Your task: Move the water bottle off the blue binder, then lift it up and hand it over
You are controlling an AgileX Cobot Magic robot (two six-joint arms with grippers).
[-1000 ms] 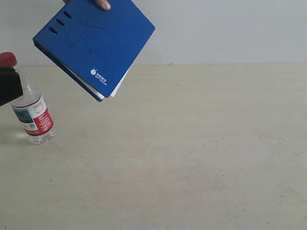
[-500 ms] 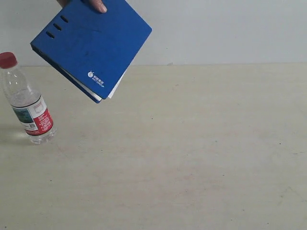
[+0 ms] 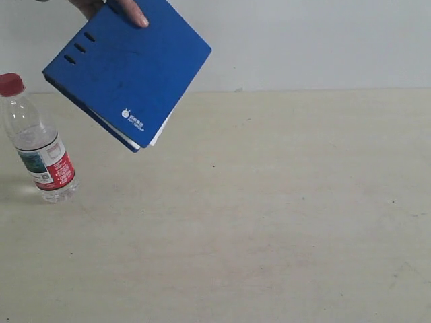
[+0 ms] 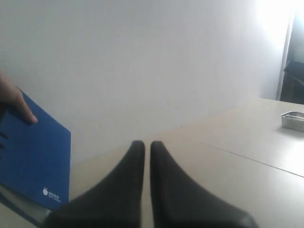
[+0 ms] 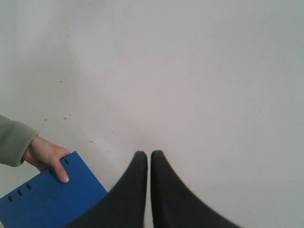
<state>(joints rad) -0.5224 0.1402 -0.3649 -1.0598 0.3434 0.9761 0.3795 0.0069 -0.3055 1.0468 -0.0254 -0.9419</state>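
Since a second ago my left gripper (image 4: pixel 147 145) has pulled clear of the small clear plastic water bottle (image 3: pixel 39 145) with the red cap, which stands alone on the pale bench (image 3: pixel 269 215) at its left side. Left and right gripper (image 5: pixel 148 156) are both pinched closed, empty, raised toward the wall. A person's hand (image 3: pixel 111 8) holds the flat bright-blue binder (image 3: pixel 128 67) tilted in mid-air, above and right of the bottle.

The left tool (image 4: pixel 147 144) has drawn off the water bottle (image 3: pixel 39 141); blue binder (image 3: pixel 128 67) edged left
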